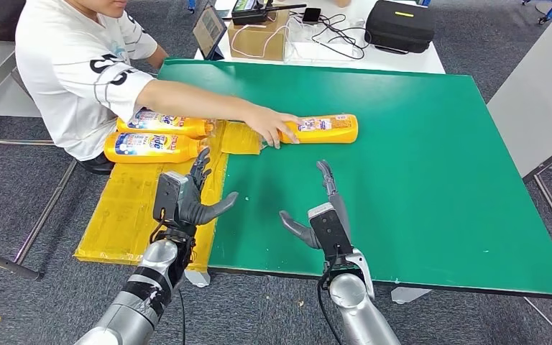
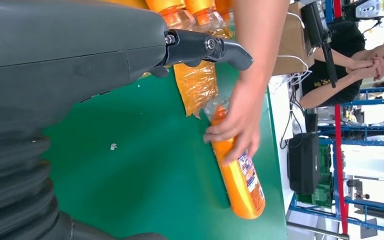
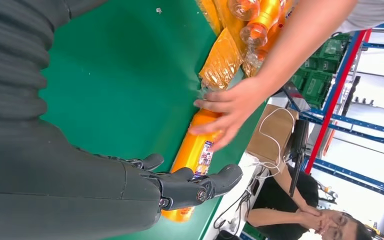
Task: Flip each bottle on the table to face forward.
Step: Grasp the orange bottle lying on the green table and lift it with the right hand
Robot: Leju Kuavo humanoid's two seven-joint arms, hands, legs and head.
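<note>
Standing next to the rig here. Closest to the robot, both hands hang over the near edge of the green table point(image 1: 438, 180), well short of the bottle. The left hand point(image 1: 187, 198) sits at the table's near left corner, fingers spread and holding nothing. The right hand point(image 1: 323, 215) is a bit further in over the green, also spread wide and empty, fingers pointing toward the far side.

Further out, about mid-table toward its left side, one orange bottle point(image 1: 327, 128) lies on its side, cap end toward the left edge. A person's hand point(image 1: 269, 126) is resting right on its neck end, so honestly the robot shouldn't go in yet.

If I were tuning this, I'd wait until that hand is off, then bring the right hand in over the fat label part, not the skinny neck. Wrap around the body, and roll it along its long axis. It looks slick and round, so a light pinch would probably let it squirt away.

On the table's left part, three more bottles point(image 1: 154, 136) lie on yellow-taped cardboard point(image 1: 126, 208), waiting their turn I guess.
</note>
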